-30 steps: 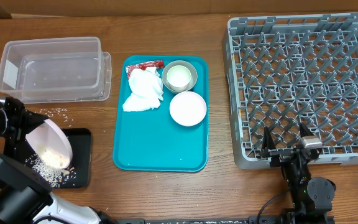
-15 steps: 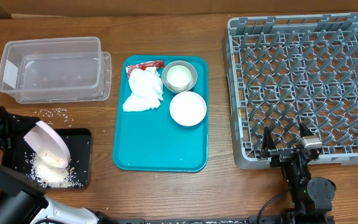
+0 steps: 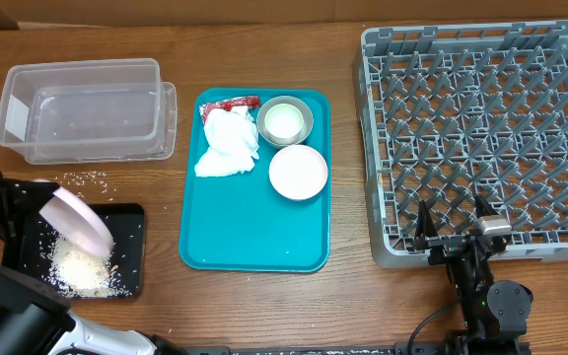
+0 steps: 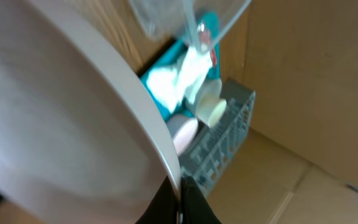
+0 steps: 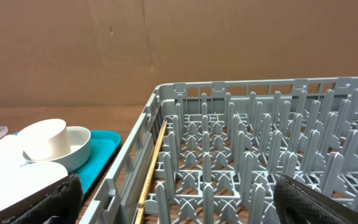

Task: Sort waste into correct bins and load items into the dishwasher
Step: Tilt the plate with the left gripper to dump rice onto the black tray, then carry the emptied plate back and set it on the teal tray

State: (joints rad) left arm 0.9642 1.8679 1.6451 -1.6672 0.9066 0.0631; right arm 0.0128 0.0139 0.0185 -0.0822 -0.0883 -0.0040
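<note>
plate (image 3: 75, 219): tilted steeply over black tray (image 3: 134, 222), rice (image 3: 82, 271) heaped beneath | left gripper (image 4: 180, 202): pinched on plate rim | right gripper (image 3: 452, 225): fingers apart, empty, by dish rack (image 3: 481, 128) | handling: likely rigid, glazed-slick, breakable; rim is the only hold, needs firm pinch, no jolts

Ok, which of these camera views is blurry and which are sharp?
Left wrist view: motion-smeared throughout, the plate a pale soft mass. Overhead view: sharp, evenly lit, rice grains distinct. Right wrist view: dish rack crisp, the right claw's fingers dark and soft at the bottom corners.
</note>
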